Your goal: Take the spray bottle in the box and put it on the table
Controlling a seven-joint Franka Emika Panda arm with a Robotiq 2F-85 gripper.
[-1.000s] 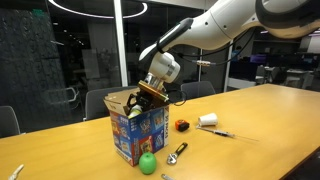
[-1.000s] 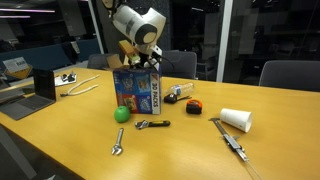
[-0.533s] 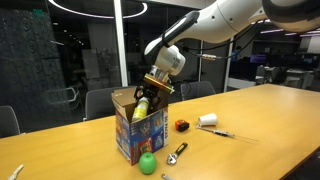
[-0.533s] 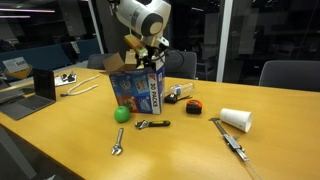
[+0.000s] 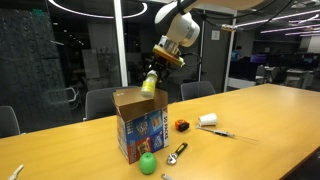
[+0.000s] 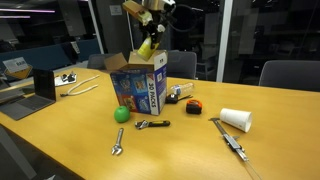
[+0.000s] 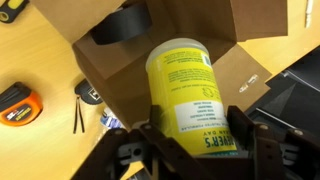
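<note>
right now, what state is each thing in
spray bottle, held in the air, tilted, above the box
fingers, shut on the spray bottle
box, upright on the table, flaps open
green apple, resting on the table beside the box
white cup, lying on its side
black tape roll, inside the box

Cannot make out the spray head of the pale yellow-green plastic spray bottle [image 7: 188,85], buried in the black claw [image 7: 197,142] and cropped at the wrist view's lower edge. Cannot read its label in both exterior views: too small.
</note>
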